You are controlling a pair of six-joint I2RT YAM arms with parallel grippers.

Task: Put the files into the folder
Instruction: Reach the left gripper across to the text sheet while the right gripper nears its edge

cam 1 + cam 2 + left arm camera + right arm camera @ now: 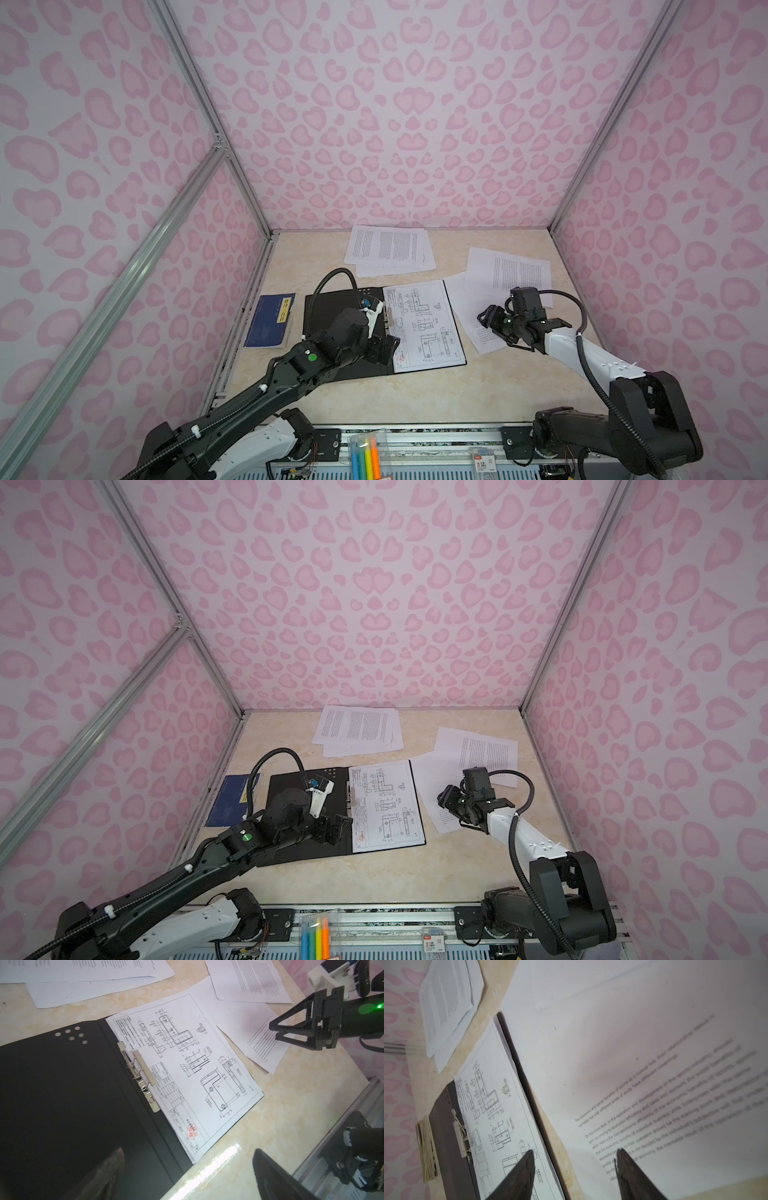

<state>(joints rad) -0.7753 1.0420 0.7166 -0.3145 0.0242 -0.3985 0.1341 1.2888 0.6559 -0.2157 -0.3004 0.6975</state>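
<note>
The folder (328,307) (291,787) lies open on the table, its black inside up. A white line-drawing sheet (424,324) (197,1076) rests on its right half beside the metal clip (143,1072). More files lie loose: a stack of text sheets (388,249) at the back, a text sheet (507,270) at the back right, and another text sheet (465,299) (633,1064) just right of the folder. My left gripper (388,349) (189,1153) hovers open over the folder's middle. My right gripper (487,320) (576,1150) hangs open and empty over the nearest text sheet's left edge.
A dark blue booklet (270,320) with a yellow label lies left of the folder, near the left wall rail. A clear pack of coloured pens (365,457) sits on the front rail between the arm bases. Pink patterned walls close in three sides.
</note>
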